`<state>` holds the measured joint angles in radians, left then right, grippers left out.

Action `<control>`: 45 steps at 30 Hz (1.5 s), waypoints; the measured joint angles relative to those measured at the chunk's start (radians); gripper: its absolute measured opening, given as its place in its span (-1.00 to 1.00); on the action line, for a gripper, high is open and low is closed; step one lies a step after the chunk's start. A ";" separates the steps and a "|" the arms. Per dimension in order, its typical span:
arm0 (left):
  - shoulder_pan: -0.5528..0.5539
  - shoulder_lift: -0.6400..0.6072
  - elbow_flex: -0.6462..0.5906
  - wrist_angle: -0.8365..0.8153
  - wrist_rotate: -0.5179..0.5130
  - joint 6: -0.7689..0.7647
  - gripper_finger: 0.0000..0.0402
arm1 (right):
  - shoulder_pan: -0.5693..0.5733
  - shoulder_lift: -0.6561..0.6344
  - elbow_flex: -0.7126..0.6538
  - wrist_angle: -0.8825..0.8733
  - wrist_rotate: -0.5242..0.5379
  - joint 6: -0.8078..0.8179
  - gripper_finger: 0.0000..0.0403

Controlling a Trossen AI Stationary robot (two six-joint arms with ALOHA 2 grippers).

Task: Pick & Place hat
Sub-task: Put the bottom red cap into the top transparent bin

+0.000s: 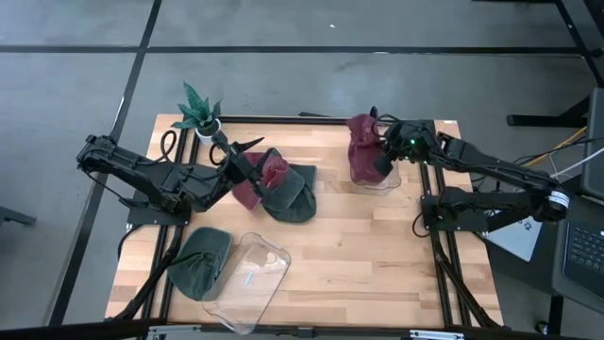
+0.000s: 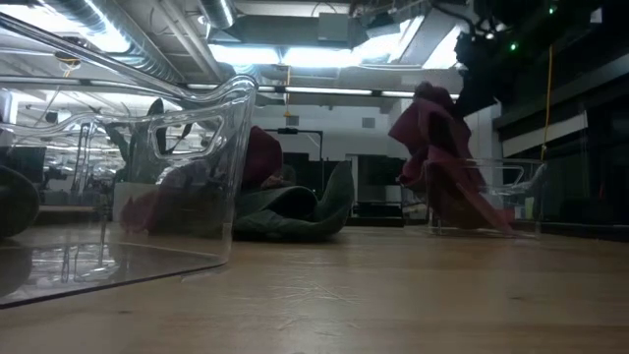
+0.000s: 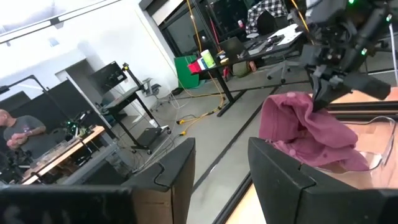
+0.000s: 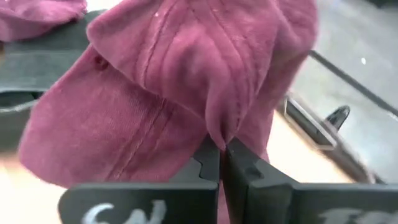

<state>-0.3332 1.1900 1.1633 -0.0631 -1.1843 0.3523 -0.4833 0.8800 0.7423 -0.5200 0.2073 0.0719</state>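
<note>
A wooden counter (image 1: 359, 236) is seen from above, with a dark robot arm at each side. The right claw (image 1: 386, 161) is positioned at the far right part of the counter, and a maroon hat (image 1: 363, 146) is pinched in it. In the right wrist view the two dark fingers (image 4: 208, 163) are seen pressed almost together with a fold of the maroon cloth caught between them. The hat is held hanging over and into a clear plastic bin (image 1: 377, 178), which stands on the counter below the claw. In the low view the cloth (image 2: 437, 157) is draped down into that bin (image 2: 516, 187).

The left claw (image 1: 247, 147) is raised above the middle of the counter, and its fingers (image 3: 283, 180) are partly open with nothing gripped between them. Beneath and just beside it a heap of hats is found: a second maroon hat (image 1: 264, 178) lies against a dark green hat (image 1: 294, 194).

Nearer the front left corner another dark green hat (image 1: 200, 263) is laid flat, touching a second clear bin (image 1: 250, 281) that stands upright. A small potted plant (image 1: 199, 113) is placed at the far left edge. In the left wrist view a person (image 3: 18, 134) is seen in the room beyond the counter.
</note>
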 joint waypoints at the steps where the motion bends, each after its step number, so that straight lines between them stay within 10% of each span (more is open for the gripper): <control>1: 0.000 0.000 0.000 0.000 0.000 0.000 -0.29 | -0.001 0.001 -0.012 0.012 0.002 0.003 -0.99; 45: 0.000 0.000 0.000 0.000 0.000 0.000 -0.29 | -0.011 -0.063 0.132 -0.139 0.156 0.134 -0.99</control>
<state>-0.3332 1.1900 1.1633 -0.0631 -1.1843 0.3523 -0.4946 0.8173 0.8743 -0.6593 0.3634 0.2054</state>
